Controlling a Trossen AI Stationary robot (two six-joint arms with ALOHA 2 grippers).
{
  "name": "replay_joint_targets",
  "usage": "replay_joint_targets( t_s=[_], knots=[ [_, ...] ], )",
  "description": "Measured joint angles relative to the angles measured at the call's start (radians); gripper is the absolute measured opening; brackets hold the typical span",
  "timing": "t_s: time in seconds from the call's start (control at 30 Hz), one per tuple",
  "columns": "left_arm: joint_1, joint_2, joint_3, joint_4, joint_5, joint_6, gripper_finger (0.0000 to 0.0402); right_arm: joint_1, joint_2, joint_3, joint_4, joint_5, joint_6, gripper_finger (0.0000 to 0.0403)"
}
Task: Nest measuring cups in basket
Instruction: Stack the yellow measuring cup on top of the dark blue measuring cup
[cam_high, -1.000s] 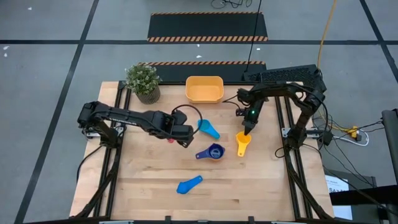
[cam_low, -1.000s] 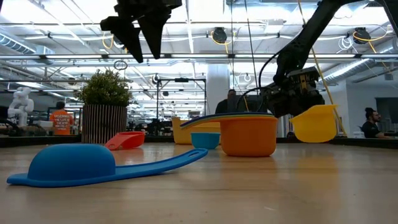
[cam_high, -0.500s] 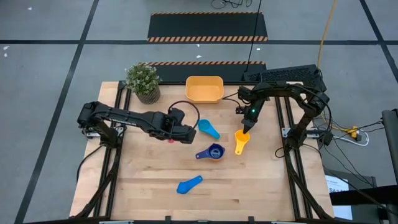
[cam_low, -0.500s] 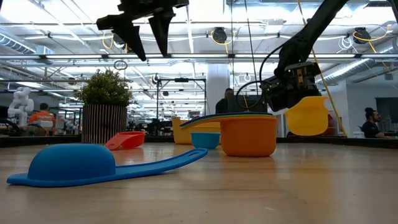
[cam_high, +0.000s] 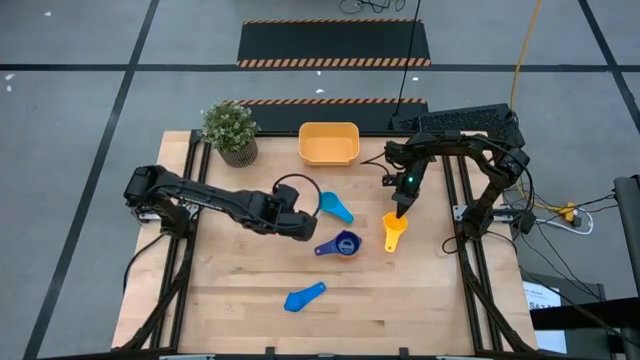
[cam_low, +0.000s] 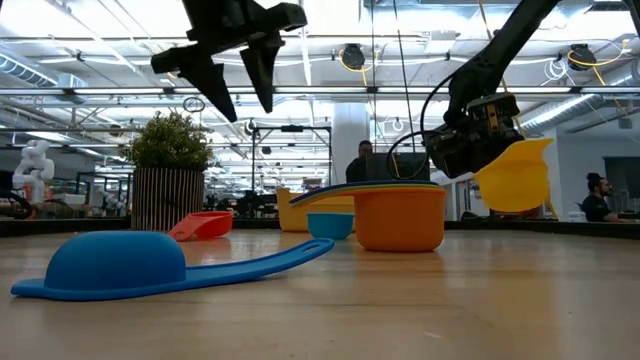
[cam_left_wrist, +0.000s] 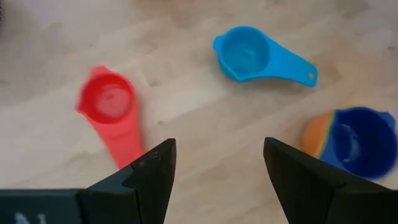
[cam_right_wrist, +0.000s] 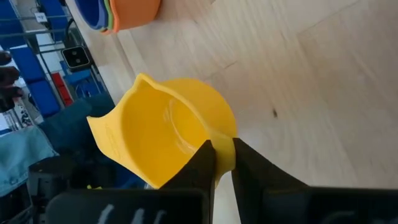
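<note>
My right gripper is shut on the yellow cup, in the air right of the nested stack. That stack has the dark blue cup on top, with green and orange below. My left gripper is open and hovers high over the table's middle left. The red cup and one light blue cup stand on the wood ahead of it. A second light blue cup lies mouth down near the near edge. The orange-yellow basket sits at the far edge. My right gripper pinches the yellow cup's rim opposite the handle, between its two fingers. It comes from above, pointing down. The cup hangs below the fingers, tilted and lifted clear of the table.
A small potted plant stands at the far left corner, left of the basket. Bare wood lies along the near edge on both sides of the upturned light blue cup. People show in the room beyond the table.
My right gripper has raised the yellow cup a little higher off the table and tipped it somewhat. My left gripper, still open, has shifted slightly toward the near edge and turned about above the table.
</note>
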Motion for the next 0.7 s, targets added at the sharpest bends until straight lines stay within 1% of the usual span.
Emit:
replay_joint_targets(
  t_s=[0.13,0.23,0.3,0.53,0.6,0.7],
  knots=[
    [-0.006,0.000,-0.009,0.070,0.033,-0.001,0.0243,0.000,0.000,0.000,-0.004,-0.010,0.022,0.0021],
    [-0.004,0.000,-0.009,0.113,0.059,0.000,0.0243,0.000,-0.007,0.000,-0.004,-0.064,0.034,0.0021],
    [0.002,0.000,-0.002,0.116,0.075,0.000,0.0243,0.002,-0.026,0.000,-0.001,-0.081,0.048,0.0021],
    [0.024,0.000,0.036,0.116,0.090,0.016,0.0243,0.006,-0.154,0.000,0.004,-0.079,0.120,0.0022],
    [0.030,0.000,0.049,0.118,0.090,0.046,0.0243,0.006,-0.198,0.000,0.010,-0.079,0.159,0.0022],
    [0.041,0.000,0.065,0.118,0.090,0.130,0.0243,0.006,-0.261,0.000,0.024,-0.079,0.222,0.0022]
  ],
)
